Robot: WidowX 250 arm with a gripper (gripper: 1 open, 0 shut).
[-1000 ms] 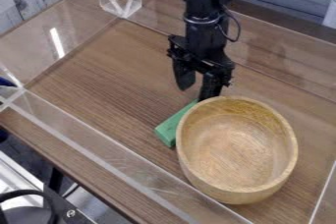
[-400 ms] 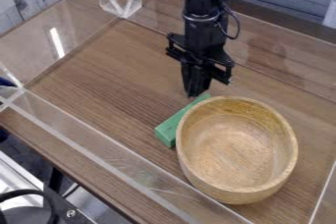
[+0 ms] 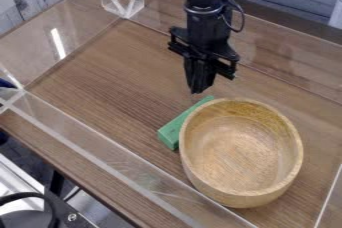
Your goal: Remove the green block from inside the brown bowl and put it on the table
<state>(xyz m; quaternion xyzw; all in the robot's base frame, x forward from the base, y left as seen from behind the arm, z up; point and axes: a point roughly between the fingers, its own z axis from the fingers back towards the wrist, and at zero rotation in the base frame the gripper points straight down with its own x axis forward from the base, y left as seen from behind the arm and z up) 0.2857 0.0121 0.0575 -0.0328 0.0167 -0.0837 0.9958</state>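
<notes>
Since the earlier frame, the gripper has been shut empty above the green block, which lies slanted on the table, lower left of it beside the brown bowl.

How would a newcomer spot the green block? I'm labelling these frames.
Find the big round wooden bowl on the wood-grain table. The green block lies flat on the table against the bowl's left outer wall, below the black gripper. It is the only green thing there.

A robotics lab is showing here: clear acrylic walls are fencing a wood-grain worktop beneath a mounted black robot arm.
</notes>
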